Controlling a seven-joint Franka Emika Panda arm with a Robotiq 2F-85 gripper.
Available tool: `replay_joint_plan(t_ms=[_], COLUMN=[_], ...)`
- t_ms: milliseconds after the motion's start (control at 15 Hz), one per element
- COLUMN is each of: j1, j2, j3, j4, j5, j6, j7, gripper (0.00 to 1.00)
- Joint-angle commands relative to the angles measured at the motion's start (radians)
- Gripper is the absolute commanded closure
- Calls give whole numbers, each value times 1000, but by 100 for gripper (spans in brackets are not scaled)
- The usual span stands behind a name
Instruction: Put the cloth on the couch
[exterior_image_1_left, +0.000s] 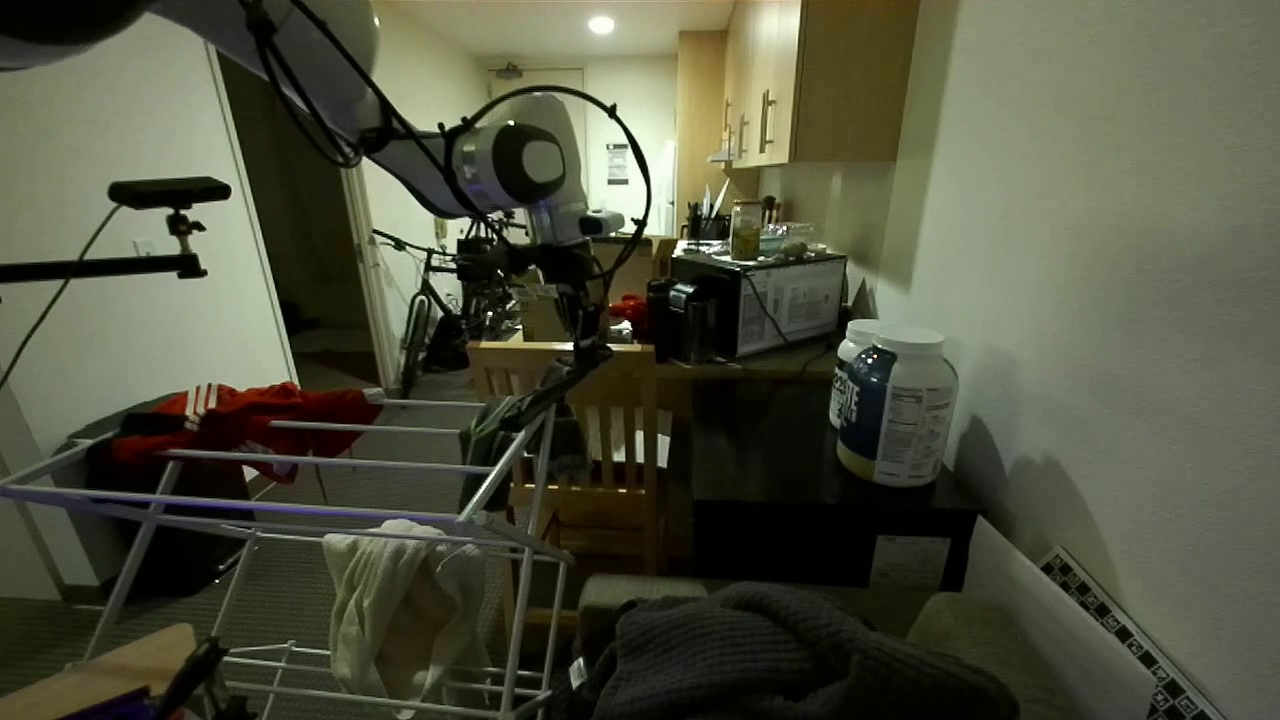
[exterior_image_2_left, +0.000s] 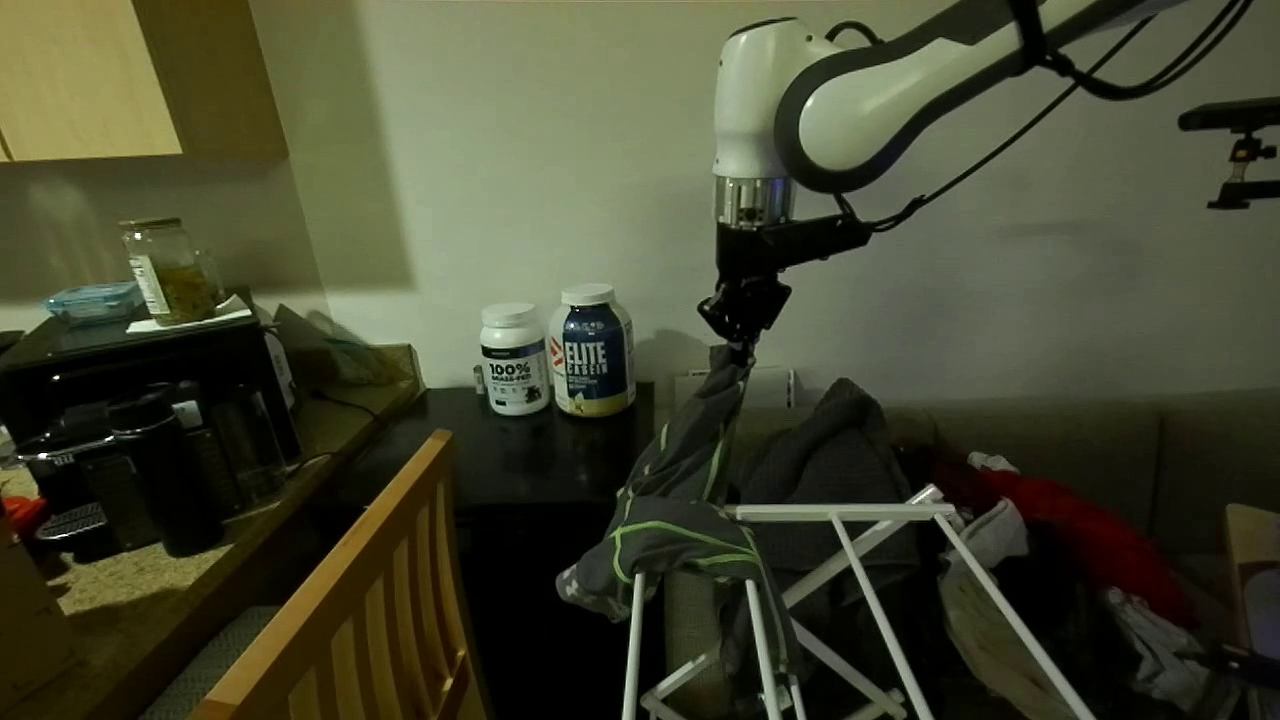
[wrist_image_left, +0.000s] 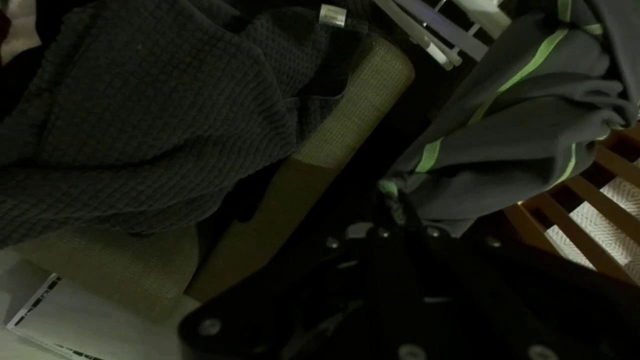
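Observation:
The cloth is dark grey with bright green lines. My gripper is shut on one end of it and points down. The cloth slopes down from the fingers, and its lower part lies over the end of the white drying rack. It also shows below the gripper as a dark strip. In the wrist view the cloth bunches away from the fingertips. The couch stands along the wall; its woven armrest is beside the hanging cloth.
A dark ribbed blanket lies on the couch. A wooden chair stands by the rack. Two tubs stand on a black table. Red and white garments hang on the rack. Red clothing lies on the couch.

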Motion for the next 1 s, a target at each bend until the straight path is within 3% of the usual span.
replay_joint_plan(t_ms=[0,933], j1=[-35,-190], j2=[-26,37], j3=[-15,-125], j4=[1,186], j5=[5,20], j6=[-44,-240], j7=[-26,-26], gripper=[99,99])
